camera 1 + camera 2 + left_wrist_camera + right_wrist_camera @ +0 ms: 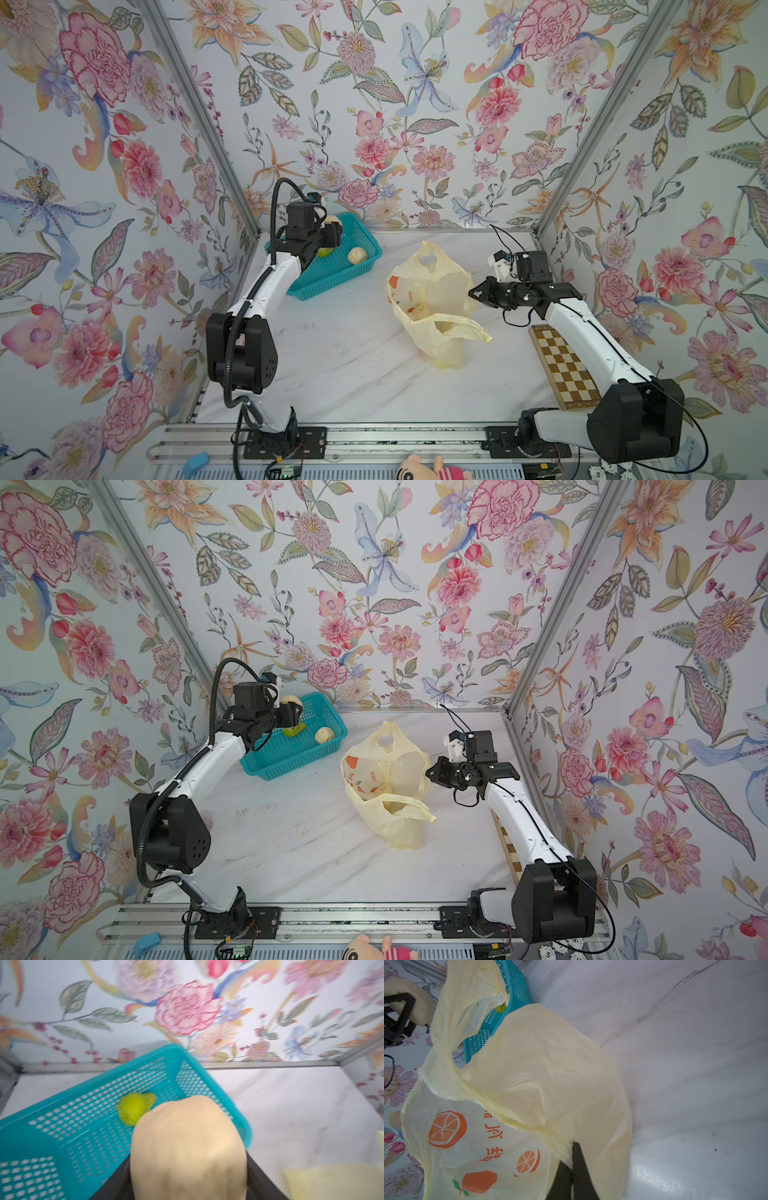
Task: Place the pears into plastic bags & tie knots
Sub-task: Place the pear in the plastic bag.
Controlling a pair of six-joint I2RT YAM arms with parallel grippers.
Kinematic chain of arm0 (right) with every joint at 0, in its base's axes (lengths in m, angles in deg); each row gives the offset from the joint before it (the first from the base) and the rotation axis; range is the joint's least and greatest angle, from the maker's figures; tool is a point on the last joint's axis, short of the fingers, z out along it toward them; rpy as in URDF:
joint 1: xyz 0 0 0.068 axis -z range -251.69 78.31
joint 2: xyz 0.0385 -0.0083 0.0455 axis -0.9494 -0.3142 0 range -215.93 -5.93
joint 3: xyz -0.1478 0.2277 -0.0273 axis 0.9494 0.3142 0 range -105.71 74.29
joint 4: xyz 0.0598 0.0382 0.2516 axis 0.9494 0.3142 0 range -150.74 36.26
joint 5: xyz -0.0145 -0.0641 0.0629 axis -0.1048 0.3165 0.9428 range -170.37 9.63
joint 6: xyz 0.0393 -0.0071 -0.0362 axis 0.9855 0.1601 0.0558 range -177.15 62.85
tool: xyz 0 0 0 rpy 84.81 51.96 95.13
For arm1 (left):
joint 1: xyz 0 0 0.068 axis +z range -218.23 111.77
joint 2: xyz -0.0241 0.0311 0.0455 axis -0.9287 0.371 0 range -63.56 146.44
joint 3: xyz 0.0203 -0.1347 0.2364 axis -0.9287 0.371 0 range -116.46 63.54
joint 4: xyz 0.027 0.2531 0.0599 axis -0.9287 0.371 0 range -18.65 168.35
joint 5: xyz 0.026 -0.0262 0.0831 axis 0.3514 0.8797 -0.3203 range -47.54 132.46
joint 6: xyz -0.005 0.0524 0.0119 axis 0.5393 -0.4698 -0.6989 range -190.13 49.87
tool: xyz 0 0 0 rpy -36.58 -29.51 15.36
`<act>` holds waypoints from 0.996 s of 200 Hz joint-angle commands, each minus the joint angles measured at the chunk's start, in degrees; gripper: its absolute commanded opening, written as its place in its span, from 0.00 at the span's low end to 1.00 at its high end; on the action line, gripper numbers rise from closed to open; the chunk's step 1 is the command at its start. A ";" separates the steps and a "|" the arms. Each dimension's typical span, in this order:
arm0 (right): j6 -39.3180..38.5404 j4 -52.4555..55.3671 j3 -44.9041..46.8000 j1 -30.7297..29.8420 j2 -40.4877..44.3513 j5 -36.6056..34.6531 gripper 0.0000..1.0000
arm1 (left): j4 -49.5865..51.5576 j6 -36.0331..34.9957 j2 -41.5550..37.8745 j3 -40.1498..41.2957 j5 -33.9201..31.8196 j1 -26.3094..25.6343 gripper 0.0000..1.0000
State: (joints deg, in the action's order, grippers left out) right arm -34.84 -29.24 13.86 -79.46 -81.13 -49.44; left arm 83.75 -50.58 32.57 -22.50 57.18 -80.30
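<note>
The left jaws, parted to the fruit's width, clamp a cream pear [187, 1147] round its body and hold it lifted just above the teal basket [340, 278], which looks like the start of its carry to the bag. The right jaws, fully closed, pinch the rim of the plastic bag [432, 286], which stands on the tabletop [332, 365] near the basket, apparently to prop its mouth open. A yellow-green pear [325, 251] and a second cream pear [357, 255] lie in the basket, and a pale fruit [419, 309] shows through the bag.
</note>
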 commanded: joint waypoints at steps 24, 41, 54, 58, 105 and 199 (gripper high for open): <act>0.68 0.43 -2.31 -0.67 1.37 -0.78 0.01 | -4.58 -2.62 -9.34 3.69 6.50 -14.89 0.50; 0.48 0.82 -2.42 -0.82 1.50 -0.93 0.01 | -3.86 -6.64 -10.35 3.27 6.58 -20.83 0.49; 0.29 1.05 -2.46 -0.84 1.60 -0.95 0.01 | -3.18 -9.27 -10.15 3.02 5.71 -24.90 0.49; 0.21 1.34 -2.50 -0.84 1.63 -0.97 0.01 | -3.25 -9.89 -9.99 3.13 6.00 -25.90 0.48; -2.15 4.18 -3.11 -0.27 2.81 -1.95 0.01 | 0.71 -13.57 -1.53 0.99 9.44 -33.55 0.45; -5.26 6.20 -2.81 4.12 2.33 -1.54 0.02 | 7.86 -16.24 14.76 -7.02 15.60 -40.04 0.69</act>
State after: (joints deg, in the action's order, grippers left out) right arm -38.51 -24.32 12.22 -75.74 -78.90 -50.83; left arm 89.10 -65.31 44.79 -25.34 69.73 -119.03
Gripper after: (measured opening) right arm 0.047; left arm 0.651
